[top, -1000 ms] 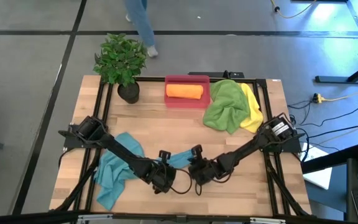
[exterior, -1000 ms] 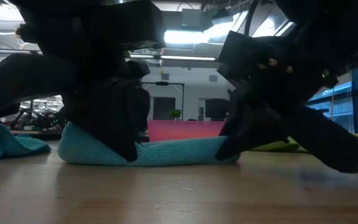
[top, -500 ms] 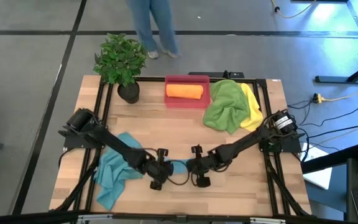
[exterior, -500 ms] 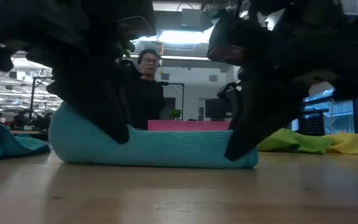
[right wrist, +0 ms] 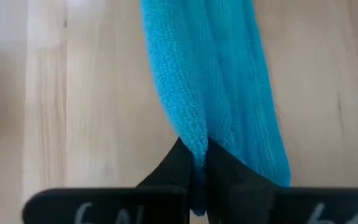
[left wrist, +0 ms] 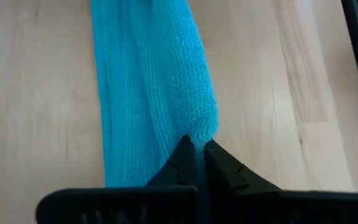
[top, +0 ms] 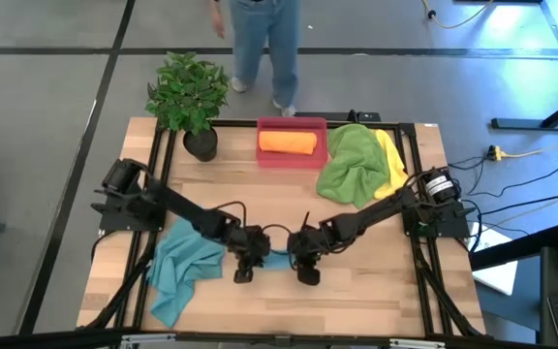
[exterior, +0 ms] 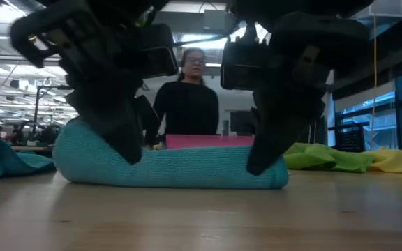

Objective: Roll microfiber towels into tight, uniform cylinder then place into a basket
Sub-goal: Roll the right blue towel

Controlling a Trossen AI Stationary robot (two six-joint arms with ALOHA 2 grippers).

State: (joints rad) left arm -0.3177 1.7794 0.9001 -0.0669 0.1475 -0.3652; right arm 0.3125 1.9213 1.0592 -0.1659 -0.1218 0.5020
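The surface (top: pixel 260 194) is pale wood with a visible lengthwise grain and a smooth, faintly satin finish, framed by matt black metal rails (top: pixel 163 155). The rolled teal towel (exterior: pixel 180 167) is soft cloth with a fine, nubbly looped pile, matt all over; the loose teal towel (top: pixel 177 271), the green towel (top: pixel 347 165) and the yellow towel (top: pixel 393 170) look like the same matt fabric, as does the orange towel (top: pixel 287 142). The basket (top: pixel 294 124) is smooth red-pink plastic. Each tool, left (left wrist: pixel 196 155) and right (right wrist: pixel 194 163), has dark, matt, smooth-looking fingers.
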